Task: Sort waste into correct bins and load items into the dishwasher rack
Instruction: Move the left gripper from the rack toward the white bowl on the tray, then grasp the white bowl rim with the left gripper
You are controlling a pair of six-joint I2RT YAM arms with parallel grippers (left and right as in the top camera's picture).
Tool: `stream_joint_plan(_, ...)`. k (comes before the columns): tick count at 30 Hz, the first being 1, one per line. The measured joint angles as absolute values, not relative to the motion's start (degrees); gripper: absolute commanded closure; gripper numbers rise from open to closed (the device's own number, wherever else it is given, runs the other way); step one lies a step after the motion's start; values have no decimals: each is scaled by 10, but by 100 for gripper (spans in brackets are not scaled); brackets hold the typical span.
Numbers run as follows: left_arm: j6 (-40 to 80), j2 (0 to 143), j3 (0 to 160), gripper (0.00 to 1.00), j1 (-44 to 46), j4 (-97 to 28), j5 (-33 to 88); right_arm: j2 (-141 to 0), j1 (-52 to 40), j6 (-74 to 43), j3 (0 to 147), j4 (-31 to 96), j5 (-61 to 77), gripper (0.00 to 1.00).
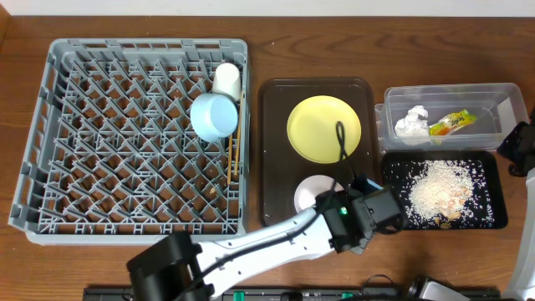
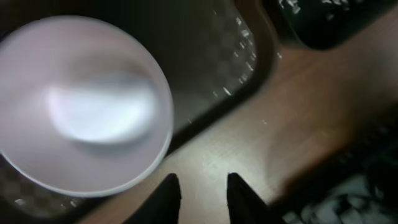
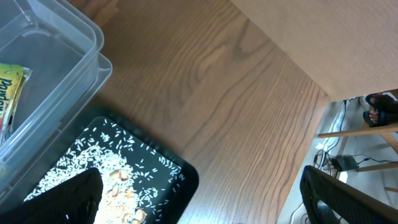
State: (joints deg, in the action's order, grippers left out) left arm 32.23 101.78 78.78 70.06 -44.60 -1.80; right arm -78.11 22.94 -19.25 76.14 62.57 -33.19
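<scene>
White bowl (image 2: 84, 102) sits on the brown tray (image 2: 211, 68), up-left of the left gripper (image 2: 203, 186), whose jaws stand slightly apart, empty, over the counter (image 2: 280, 130); right gripper (image 3: 199, 208) jaws spread wide.

Left arm (image 1: 251, 242): reaches from its base at the near edge out to the right, white link low and nearly flat, black wrist block at the far end with a green light showing. Left gripper (image 2: 202, 194): pointing down, two dark fingertips (image 2: 169, 194) parted by a narrow gap, nothing between them.

Right arm (image 1: 520, 149): only partly in overhead view at the right edge, dark wrist section above a pale link. Right gripper (image 3: 200, 190): spread wide, fingers (image 3: 65, 200) at opposite bottom corners of its wrist view, holding nothing.
</scene>
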Motion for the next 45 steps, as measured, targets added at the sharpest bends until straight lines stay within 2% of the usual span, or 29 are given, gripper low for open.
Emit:
stream_joint_plan(9, 317, 1045, 788, 75, 703, -410, -80, -781, 229, -192, 761, 626, -332, 1)
stream_joint_plan(22, 315, 1110, 788, 75, 703, -401, -90, -781, 229, -192, 761, 626, -332, 1)
stream_joint_plan(30, 315, 1114, 788, 76, 703, -401, -90, -781, 229, -192, 761, 626, -332, 1)
stream_joint_plan(33, 315, 1114, 788, 80, 703, -401, -90, -781, 229, -192, 761, 626, -332, 1)
stream_joint_plan(45, 315, 1114, 783, 80, 703, -396, -91, -781, 229, -192, 761, 626, -332, 1)
